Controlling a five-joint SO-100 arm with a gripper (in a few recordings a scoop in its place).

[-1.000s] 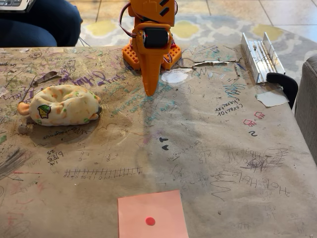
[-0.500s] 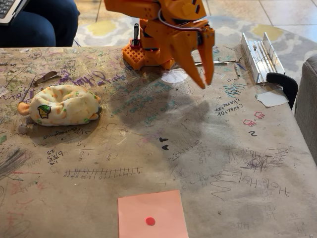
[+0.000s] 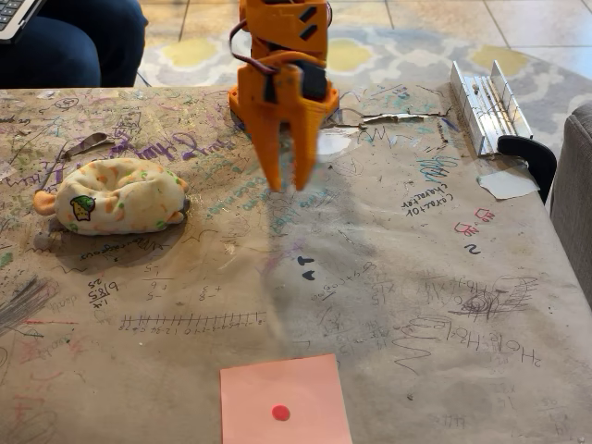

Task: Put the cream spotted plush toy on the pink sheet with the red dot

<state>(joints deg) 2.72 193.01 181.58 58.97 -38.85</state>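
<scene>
Seen from the front in the fixed view: an orange robot arm [image 3: 282, 37] rising from its base near the middle of the table's far edge, folded forward so that the gripper [image 3: 288, 183] points straight down over the table [image 3: 416, 305]. Two tapered orange fingers [image 3: 273, 157] side by side, tips slightly blurred, parted by a narrow gap and holding nothing; tips low over the surface, contact with it not clear. Well to the left, near the table's left edge and about level with the gripper tips, the cream spotted plush toy [image 3: 116, 196]: a soft oval lying on its side, green and orange spots, an orange nub at its left end, a small printed patch on its front. Plush and gripper apart, with bare tabletop between them. At the near edge, a little left of centre, the pink sheet with the red dot [image 3: 305, 388], flat, its lower part cut off by the picture's bottom edge, the dot close to its middle, nothing lying on it. Tabletop covered in brown paper crowded with scribbled writing and drawings. Toward the far right corner, a folded metal bracket [image 3: 488, 104] and a black clamp [image 3: 532, 157], with a white paper scrap [image 3: 507, 183] just below. Another pale scrap [image 3: 331, 141] beside the arm's base. Beyond the far left corner, a person's legs in dark trousers [image 3: 69, 42].
</scene>
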